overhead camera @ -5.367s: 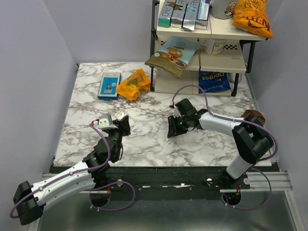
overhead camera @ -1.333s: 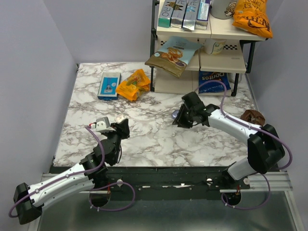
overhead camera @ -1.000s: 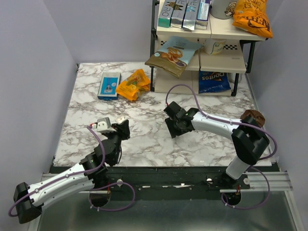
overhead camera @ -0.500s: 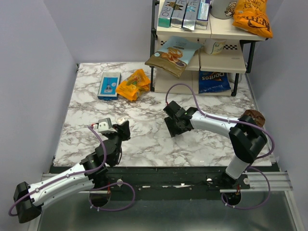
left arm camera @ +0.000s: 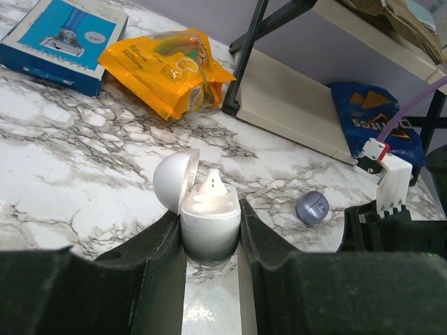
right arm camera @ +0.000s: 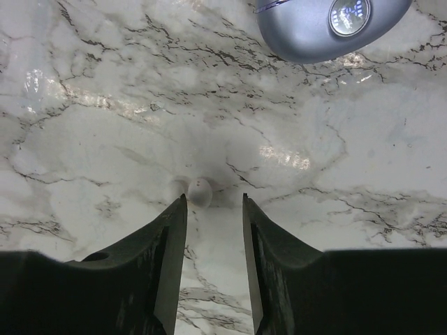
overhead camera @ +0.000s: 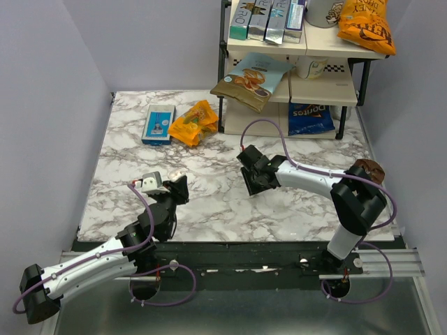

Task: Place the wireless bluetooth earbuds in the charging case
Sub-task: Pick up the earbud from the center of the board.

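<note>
L gripper (left arm camera: pixel 208 218), bottom centre of its wrist view, pinches the case (left arm camera: pixel 209 234) by its sides. Case is a white egg shape, upright, lid (left arm camera: pixel 170 183) flipped open to the left. A pale pointed bit (left arm camera: pixel 211 187) sticks up inside the cup; can't tell if it's a bud. One lilac earbud (left arm camera: pixel 312 208) lies on the marble table (left arm camera: pixel 84 160) right of centre in that view, apart from the case and near the other arm's black body at the right edge. In the R wrist view the same earbud fills the top right, round shiny disc facing up, well beyond the fingertips. R gripper (right arm camera: pixel 211 202) has its jaws partly spread, tips low over the table, gripping nothing. A tiny white bead (right arm camera: pixel 199 191) sits just ahead of the gap, nearer the left-hand finger in frame; touching or not, can't tell. Overhead, L gripper is lower left of centre and R gripper at centre, well apart. Top of L wrist view: blue box (left arm camera: pixel 63 42), orange packet (left arm camera: pixel 171 70), rack (left arm camera: pixel 300 105), blue chip bag (left arm camera: pixel 370 118).
</note>
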Controlling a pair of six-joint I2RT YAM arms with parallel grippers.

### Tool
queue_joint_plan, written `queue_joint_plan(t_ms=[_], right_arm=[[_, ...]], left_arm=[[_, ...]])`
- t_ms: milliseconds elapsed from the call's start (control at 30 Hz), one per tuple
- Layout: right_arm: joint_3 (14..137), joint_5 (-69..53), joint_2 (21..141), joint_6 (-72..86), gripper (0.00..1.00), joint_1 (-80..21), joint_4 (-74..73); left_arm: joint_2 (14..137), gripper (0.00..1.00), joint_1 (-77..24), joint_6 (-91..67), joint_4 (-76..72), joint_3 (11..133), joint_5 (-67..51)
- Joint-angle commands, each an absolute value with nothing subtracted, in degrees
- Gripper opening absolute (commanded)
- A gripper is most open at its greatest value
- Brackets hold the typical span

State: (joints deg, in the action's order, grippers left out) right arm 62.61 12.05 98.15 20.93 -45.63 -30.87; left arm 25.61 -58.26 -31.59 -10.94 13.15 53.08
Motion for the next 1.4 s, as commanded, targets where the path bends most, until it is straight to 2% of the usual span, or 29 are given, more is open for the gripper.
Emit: queue_joint_plan(t_ms=[0,133,400,567,633,733,867,1033,1133,1233,1367], right_arm=[[62.84,9.76,100.11,21.01,0.45,-45.35,-29.09],[63.02,9.23,101.42,21.35,0.42,-45.35,-29.00],[63.02,8.09,102.04,23.55,0.26,-44.47,-29.27],[61.44,5.64,100.82,28.90,0.12,-44.03,-28.83],[60.65,5.54,99.15,32.24,0.01,-44.03,-28.65],[58.02,5.62,95.73,40.93,0.01,-43.95,-27.51],[55.99,5.54,93.00,53.05,0.06,-43.86,-25.58],[54.41,7.20,92.29,62.13,0.01,-43.51,-22.86],[54.23,8.70,92.72,66.26,0.01,-43.51,-21.27],[56.42,8.79,95.79,66.71,0.09,-43.33,-21.27],[58.88,8.53,98.52,65.40,0.28,-42.98,-21.71]], left_arm=[[25.13,0.00,-58.54,-32.52,-10.63,12.13,54.14],[25.66,0.00,-58.54,-32.61,-10.99,12.13,53.97],[25.58,0.00,-58.54,-32.08,-11.07,12.30,53.79],[25.14,0.00,-58.62,-31.99,-10.90,12.22,53.79],[25.05,0.00,-58.62,-32.08,-10.90,12.13,53.79],[25.22,0.00,-58.62,-32.17,-11.16,12.22,53.61],[25.66,0.00,-58.62,-32.17,-11.86,12.22,53.53],[26.28,0.00,-58.71,-32.34,-12.04,12.48,53.61],[25.75,0.00,-58.80,-32.34,-11.95,12.31,53.96],[25.31,0.00,-58.80,-32.26,-11.87,12.13,54.23],[25.40,0.00,-58.89,-32.17,-11.25,12.22,54.32]])
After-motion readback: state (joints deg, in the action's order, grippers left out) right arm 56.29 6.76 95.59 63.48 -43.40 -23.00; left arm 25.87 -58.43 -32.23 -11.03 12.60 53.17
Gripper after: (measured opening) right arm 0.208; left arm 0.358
